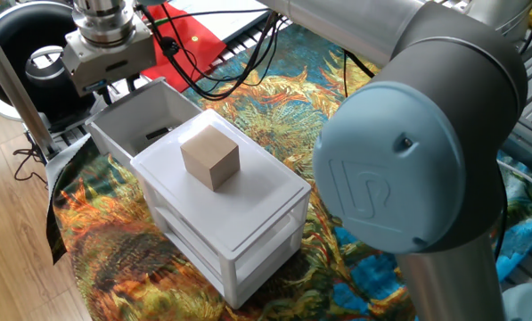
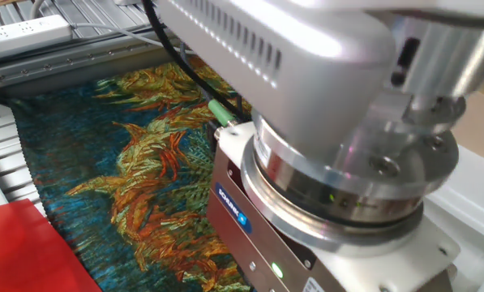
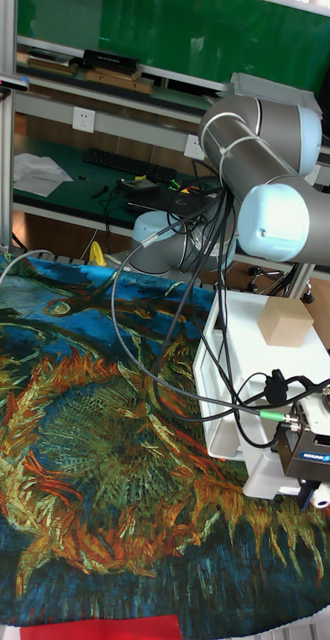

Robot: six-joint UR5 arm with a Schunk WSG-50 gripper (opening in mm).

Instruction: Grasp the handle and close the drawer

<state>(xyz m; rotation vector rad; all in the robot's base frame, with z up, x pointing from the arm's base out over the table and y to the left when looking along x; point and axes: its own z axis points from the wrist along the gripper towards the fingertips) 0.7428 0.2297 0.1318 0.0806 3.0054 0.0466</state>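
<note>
At the far end of the small white cabinet (image 1: 219, 207), the drawer (image 1: 139, 120) stands pulled well out from under the cabinet's flat top, a shallow white tray with thin walls, open to the air. A tan wooden cube (image 1: 210, 156) sits on the cabinet top, just behind the drawer's inner end. My gripper (image 3: 320, 492) hangs at the drawer's outer end, its square body and silver wrist ring above the front wall. In one fixed view my fingers show below the body (image 1: 107, 55), and in the other fixed view the wrist fills nearly the whole picture, so the fingers stay hidden there. In the tall fixed view I see two dark finger stubs below the body, but whether they are spread or pressed on the handle I cannot tell. The handle itself shows between my fingers. Black cables (image 3: 200, 330) loop from my arm across the drawer. The cabinet rests on a cloth (image 3: 85, 440) printed in orange, green and blue.
</note>
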